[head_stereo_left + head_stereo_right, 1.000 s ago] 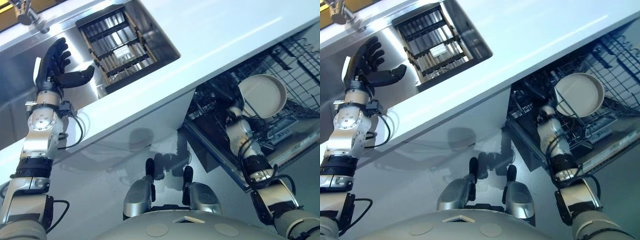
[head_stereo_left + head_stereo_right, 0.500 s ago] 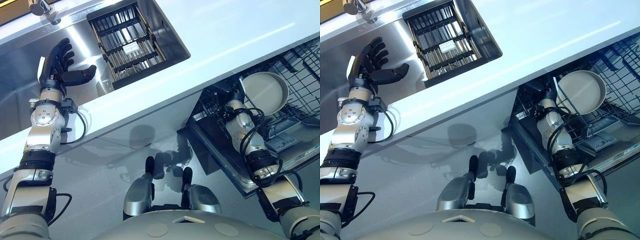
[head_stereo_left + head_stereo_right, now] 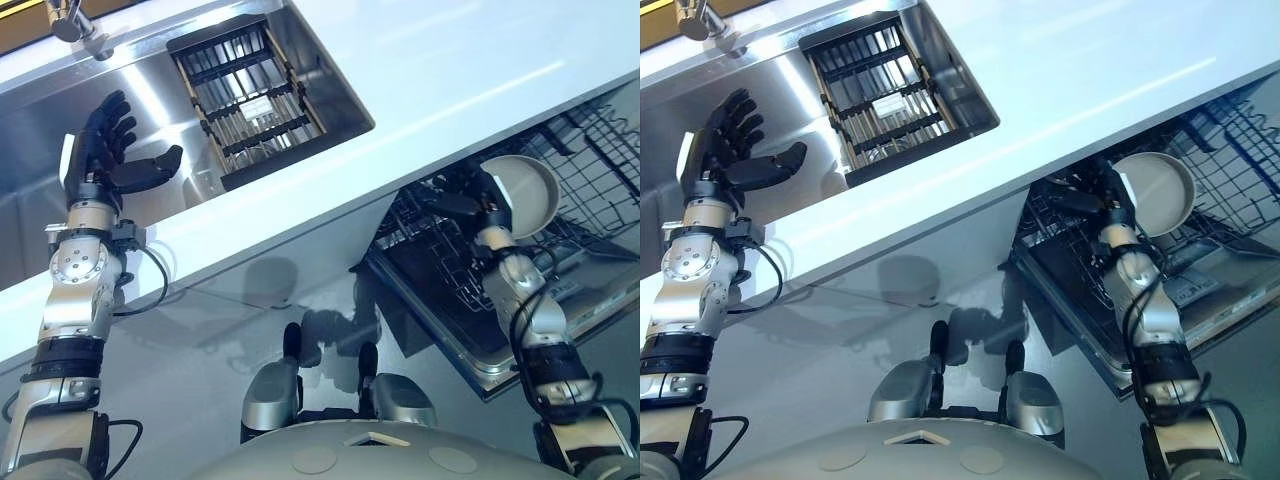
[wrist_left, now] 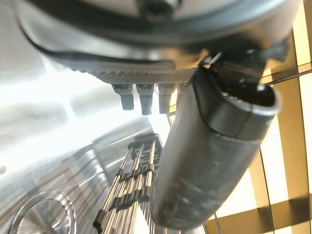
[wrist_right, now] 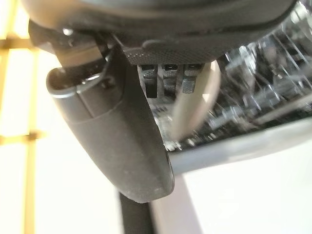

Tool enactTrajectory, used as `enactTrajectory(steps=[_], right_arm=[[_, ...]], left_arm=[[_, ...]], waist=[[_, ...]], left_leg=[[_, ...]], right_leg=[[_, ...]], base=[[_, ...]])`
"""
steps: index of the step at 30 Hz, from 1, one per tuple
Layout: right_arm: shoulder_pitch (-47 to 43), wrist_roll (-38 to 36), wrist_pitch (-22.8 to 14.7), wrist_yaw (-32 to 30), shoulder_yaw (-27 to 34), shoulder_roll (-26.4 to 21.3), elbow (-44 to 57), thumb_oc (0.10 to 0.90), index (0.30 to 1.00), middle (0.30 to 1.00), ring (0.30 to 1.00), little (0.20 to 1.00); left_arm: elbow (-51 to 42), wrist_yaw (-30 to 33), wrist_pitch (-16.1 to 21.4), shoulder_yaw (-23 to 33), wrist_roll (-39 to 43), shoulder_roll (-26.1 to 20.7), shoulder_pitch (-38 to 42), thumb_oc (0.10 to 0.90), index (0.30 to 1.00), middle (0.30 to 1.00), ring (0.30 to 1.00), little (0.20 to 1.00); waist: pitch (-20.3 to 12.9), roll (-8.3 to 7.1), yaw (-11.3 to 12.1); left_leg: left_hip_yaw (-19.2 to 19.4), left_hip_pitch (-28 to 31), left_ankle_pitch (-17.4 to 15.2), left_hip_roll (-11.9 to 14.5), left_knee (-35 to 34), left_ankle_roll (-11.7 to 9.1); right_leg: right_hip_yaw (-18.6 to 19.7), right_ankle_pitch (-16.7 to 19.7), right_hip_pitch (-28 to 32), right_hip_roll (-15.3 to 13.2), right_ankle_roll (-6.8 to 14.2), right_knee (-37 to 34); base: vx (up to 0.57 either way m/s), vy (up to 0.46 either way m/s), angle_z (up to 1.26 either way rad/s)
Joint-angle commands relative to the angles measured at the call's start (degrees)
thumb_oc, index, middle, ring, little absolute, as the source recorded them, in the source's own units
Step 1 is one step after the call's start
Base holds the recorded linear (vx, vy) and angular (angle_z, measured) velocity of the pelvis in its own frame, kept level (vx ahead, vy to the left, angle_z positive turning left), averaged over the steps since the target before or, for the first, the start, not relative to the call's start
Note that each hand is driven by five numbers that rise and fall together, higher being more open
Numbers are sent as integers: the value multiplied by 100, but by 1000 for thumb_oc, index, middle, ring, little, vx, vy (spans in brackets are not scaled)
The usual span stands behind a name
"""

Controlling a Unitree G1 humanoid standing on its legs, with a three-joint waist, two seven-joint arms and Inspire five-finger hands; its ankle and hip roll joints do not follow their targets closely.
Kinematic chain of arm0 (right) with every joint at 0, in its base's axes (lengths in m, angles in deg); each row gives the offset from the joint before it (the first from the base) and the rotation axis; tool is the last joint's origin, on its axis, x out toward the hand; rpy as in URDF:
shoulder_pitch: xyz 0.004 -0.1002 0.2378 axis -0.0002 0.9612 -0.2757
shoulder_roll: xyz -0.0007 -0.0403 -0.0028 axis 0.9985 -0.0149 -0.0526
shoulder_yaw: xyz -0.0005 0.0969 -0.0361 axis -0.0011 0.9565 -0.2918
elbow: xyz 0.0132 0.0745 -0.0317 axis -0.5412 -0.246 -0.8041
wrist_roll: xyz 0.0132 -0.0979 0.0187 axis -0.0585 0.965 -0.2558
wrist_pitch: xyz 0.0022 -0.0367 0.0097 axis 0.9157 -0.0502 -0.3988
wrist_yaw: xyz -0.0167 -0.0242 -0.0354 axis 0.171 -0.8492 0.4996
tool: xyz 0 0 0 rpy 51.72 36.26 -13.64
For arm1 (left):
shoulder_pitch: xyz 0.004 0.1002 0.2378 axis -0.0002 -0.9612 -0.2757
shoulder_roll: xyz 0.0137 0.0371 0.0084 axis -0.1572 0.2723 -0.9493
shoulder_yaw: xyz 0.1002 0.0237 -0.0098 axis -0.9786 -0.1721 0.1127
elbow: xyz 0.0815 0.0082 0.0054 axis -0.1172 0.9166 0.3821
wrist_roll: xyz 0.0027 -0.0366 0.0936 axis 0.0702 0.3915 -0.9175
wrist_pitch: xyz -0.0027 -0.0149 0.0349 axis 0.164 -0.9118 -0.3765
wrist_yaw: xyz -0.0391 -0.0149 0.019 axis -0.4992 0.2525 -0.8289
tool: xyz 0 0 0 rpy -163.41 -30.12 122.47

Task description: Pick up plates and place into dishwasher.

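1st kid: How many plates can you see, and where?

2nd kid: Just 1 plate. It is pale and round. The right hand has its thumb and fingers open beside the rim. It holds nothing, and the plate rests in the wire rack of the dishwasher.

1st kid: So is the job done?

2nd kid: Not yet, I think. The plate is in the rack, but I can't tell if it sits in a slot. It rests among the wires, and the hand has let go. If there are more plates, they come after that.

1st kid: What about the other hand?

2nd kid: The left hand is up over the sink. Its fingers are spread wide and it holds nothing. It is near the slatted tray in the sink.

1st kid: Is there room to move?

2nd kid: It looks tight on the right. The edge of the counter hangs just above the rack. Wires stick up all around the plate. The dishwasher door lies open under the arm. I would slowly pull the hand back out toward the robot. The left hand has lots of room, with the tap well apart from it.
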Motion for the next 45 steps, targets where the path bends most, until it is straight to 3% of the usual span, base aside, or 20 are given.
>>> enactTrajectory(steps=[1, 11, 14, 22, 31, 36, 45], right_arm=[[287, 64, -976, 2, 648, -243, 487, 800, 900, 900, 900, 900], [458, -18, -1165, -439, 1158, -311, -242, 800, 900, 900, 900, 900], [472, 113, -987, -586, 1121, -339, -643, 800, 900, 900, 900, 900], [141, 77, -1026, -1155, 895, -564, -1949, 800, 900, 900, 900, 900], [-280, -47, -117, -1518, 486, -856, -3228, 800, 900, 900, 900, 900], [-491, -429, 47, -1154, 343, -849, -3687, 800, 900, 900, 900, 900], [-1259, -1638, -245, -395, -54, -627, -3941, 800, 900, 900, 900, 900]], left_arm=[[-101, 85, 665, 470, -195, -85, -266, 800, 900, 900, 900, 900], [47, 157, 648, 675, -79, -212, -359, 800, 900, 900, 900, 900], [35, 178, 619, 666, -30, -256, -379, 800, 900, 900, 900, 900], [-3, 239, 522, 356, 21, -368, -200, 800, 900, 900, 900, 900], [-197, 212, 188, 52, 174, -624, 157, 800, 900, 900, 900, 900], [-302, 178, 76, -98, 235, -712, 365, 800, 900, 900, 900, 900], [-204, 147, -7, -458, 327, -835, 1016, 800, 900, 900, 900, 900]], waist=[[-960, 21, -373], [-944, 79, -455], [-937, 88, -410], [-865, 130, -212], [-670, 173, 36], [-506, 176, 134], [-165, 203, 289]], left_leg=[[393, 19, -861, -441, 374, 284], [499, 34, -874, -456, 311, 285], [486, 10, -863, -458, 312, 285], [363, -69, -835, -464, 367, 266], [161, -247, -766, -482, 480, 235], [64, -338, -735, -488, 538, 229], [-60, -527, -690, -518, 650, 220]], right_leg=[[56, -594, -728, 275, 263, 1085], [2, -626, -784, 236, 340, 1137], [-46, -635, -797, 227, 342, 1151], [-168, -641, -807, 217, 318, 1187], [-276, -632, -878, 208, 261, 1291], [-296, -626, -928, 210, 229, 1359], [-322, -571, -1039, 204, 178, 1413]], base=[[-26, 14, -15], [-25, 10, -15], [0, 0, 0], [8, -4, 1], [14, -17, 15], [-3, -16, 18], [-11, -12, 15]])
